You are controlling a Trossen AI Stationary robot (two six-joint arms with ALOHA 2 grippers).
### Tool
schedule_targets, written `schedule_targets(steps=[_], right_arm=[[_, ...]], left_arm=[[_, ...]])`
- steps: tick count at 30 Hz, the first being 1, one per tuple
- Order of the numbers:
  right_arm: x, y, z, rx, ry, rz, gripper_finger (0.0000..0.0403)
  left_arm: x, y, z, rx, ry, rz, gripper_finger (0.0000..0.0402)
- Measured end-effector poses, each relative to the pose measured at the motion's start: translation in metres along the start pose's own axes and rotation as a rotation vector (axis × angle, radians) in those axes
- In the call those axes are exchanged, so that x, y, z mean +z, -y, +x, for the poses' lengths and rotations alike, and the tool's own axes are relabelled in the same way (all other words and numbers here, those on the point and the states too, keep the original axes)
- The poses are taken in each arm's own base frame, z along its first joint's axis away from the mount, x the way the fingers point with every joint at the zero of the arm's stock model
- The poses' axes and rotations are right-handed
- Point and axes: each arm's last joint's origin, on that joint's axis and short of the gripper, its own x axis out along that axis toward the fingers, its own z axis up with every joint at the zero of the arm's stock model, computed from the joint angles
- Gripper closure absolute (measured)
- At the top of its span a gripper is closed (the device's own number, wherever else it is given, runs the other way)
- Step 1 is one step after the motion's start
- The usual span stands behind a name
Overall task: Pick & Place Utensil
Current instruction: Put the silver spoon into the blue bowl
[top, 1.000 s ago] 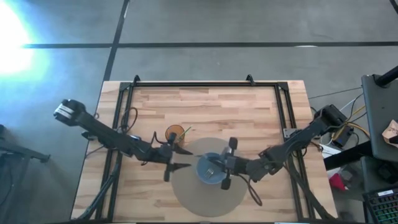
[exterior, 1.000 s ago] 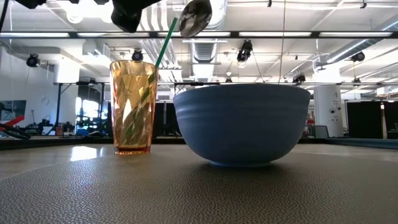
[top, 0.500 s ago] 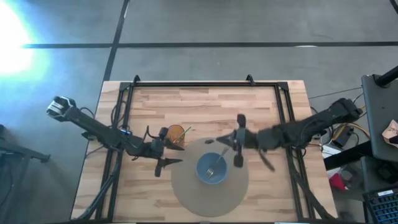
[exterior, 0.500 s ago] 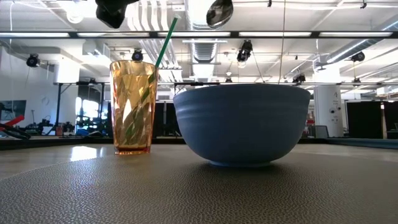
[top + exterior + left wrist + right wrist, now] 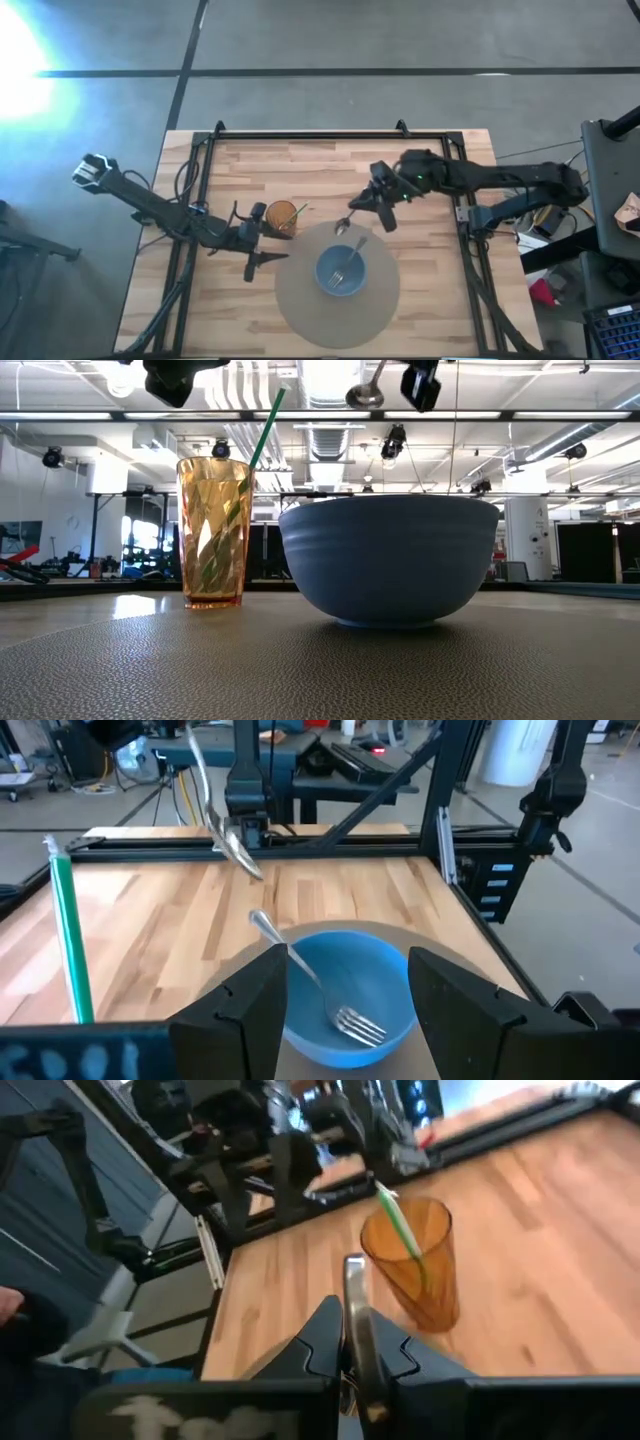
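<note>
We see the right gripper [image 5: 380, 198] clenched on a spoon [image 5: 350, 218], lifted clear of the blue bowl [image 5: 341, 271] — fork [image 5: 343, 266] already inside — while the left gripper [image 5: 262, 240] waits released beside the orange cup [image 5: 281, 216]

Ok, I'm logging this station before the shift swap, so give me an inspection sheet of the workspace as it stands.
Surface: wood table with a round grey mat at its front.
Job's things: spoon gripped by its handle, above the table near the mat's edge; fork in the blue bowl on the mat.
Clutter: orange cup with a green straw, beside the mat.
Grippers: right gripper shut on the spoon; left gripper open, empty, beside the cup.
Cables: loops along the left arm; more off the table's right edge.
Surroundings: grey floor, dark cart at right.
</note>
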Motion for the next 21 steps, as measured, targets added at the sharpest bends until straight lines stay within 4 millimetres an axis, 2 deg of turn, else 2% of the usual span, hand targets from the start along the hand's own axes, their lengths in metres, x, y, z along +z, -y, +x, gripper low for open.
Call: schedule_targets(steps=[9, 18, 21], right_arm=[[-0.011, 0.028, 0.03, 0.052, -0.149, 0.119, 0.0394], [-0.032, 0.048, 0.066, 0.051, -0.287, 0.212, 0.0394], [-0.032, 0.051, 0.076, 0.053, -0.306, 0.22, 0.0394]], left_arm=[[0.0, 0.0, 0.0, 0.0, -0.003, -0.013, 0.0202], [0.0, 0.0, 0.0, 0.001, -0.002, -0.008, 0.0202], [0.0, 0.0, 0.0, 0.001, -0.003, -0.007, 0.0202]])
